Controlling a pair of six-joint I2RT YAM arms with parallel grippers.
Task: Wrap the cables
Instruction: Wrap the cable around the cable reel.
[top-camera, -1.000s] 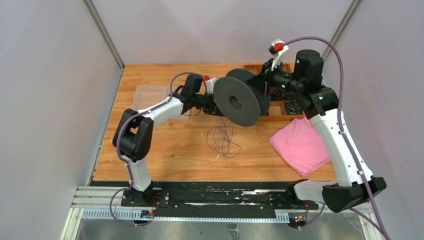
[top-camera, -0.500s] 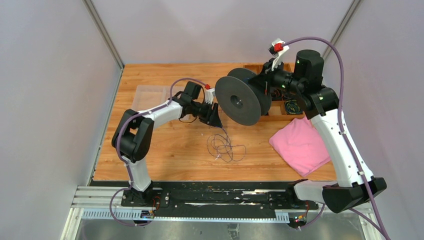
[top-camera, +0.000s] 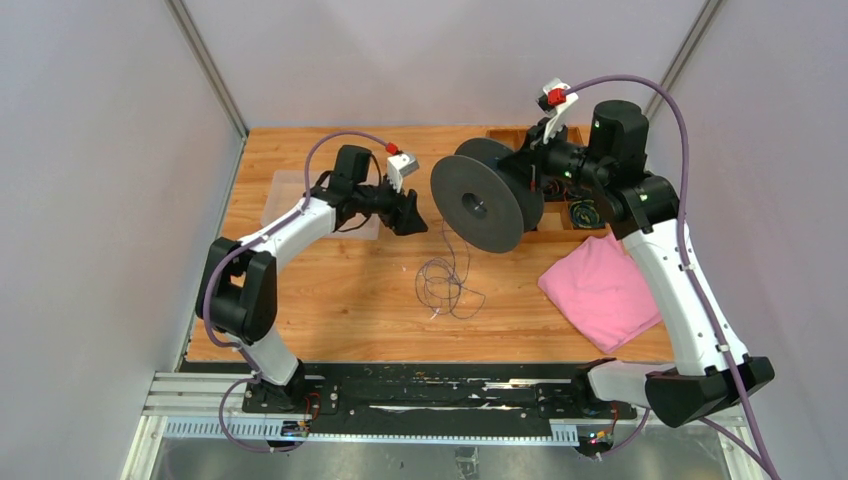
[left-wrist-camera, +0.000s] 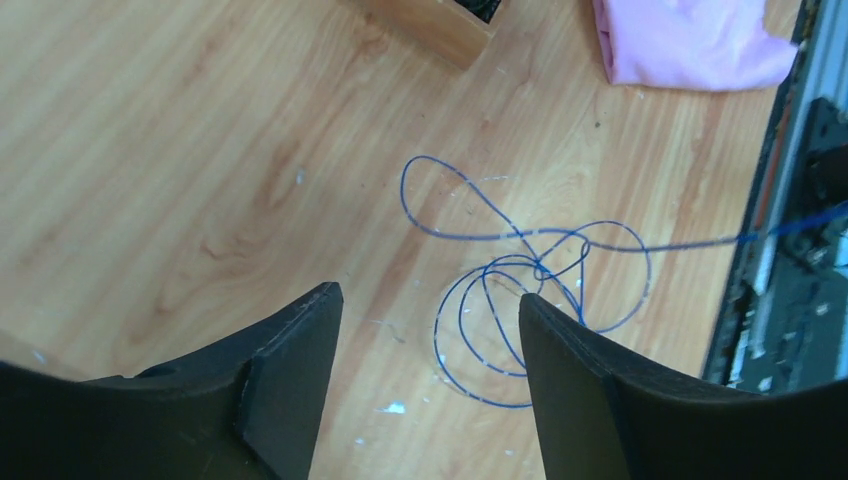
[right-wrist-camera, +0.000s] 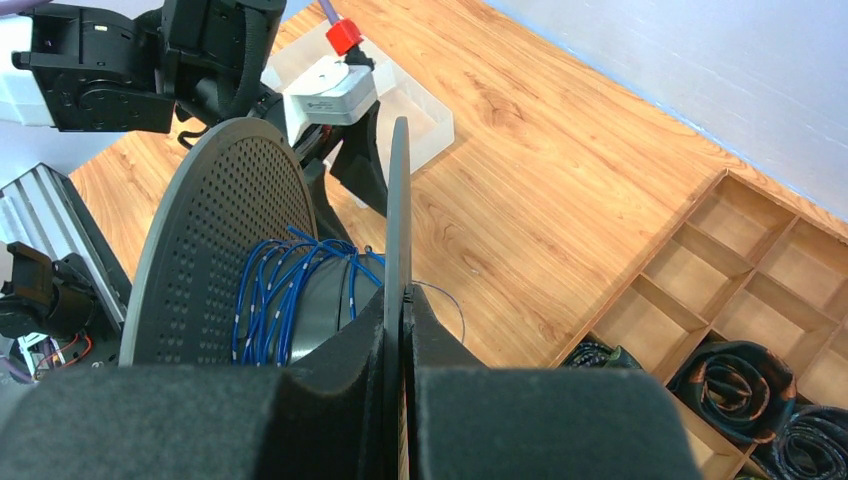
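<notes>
The cable, a thin dark-blue wire, lies in loose loops (top-camera: 445, 285) on the wooden table, and a strand rises from them toward the spool. Its loops also show in the left wrist view (left-wrist-camera: 520, 300). The black perforated spool (top-camera: 480, 195) is held upright in the air, with several blue turns wound on its hub (right-wrist-camera: 280, 290). My right gripper (right-wrist-camera: 403, 300) is shut on the spool's rear flange. My left gripper (top-camera: 412, 215) hangs left of the spool, above the table. It is open and empty (left-wrist-camera: 425, 297), with the loops below and beside its right finger.
A pink cloth (top-camera: 600, 285) lies at the right. A wooden compartment tray (right-wrist-camera: 700, 270) behind the spool holds small black coiled bundles (right-wrist-camera: 740, 375). A clear plastic box (top-camera: 300, 195) sits at the back left, under the left arm.
My left gripper dipped from beside the spool toward the loops, then pulled back up and left. The loops on the table shifted slightly. The spool and right arm held still.
</notes>
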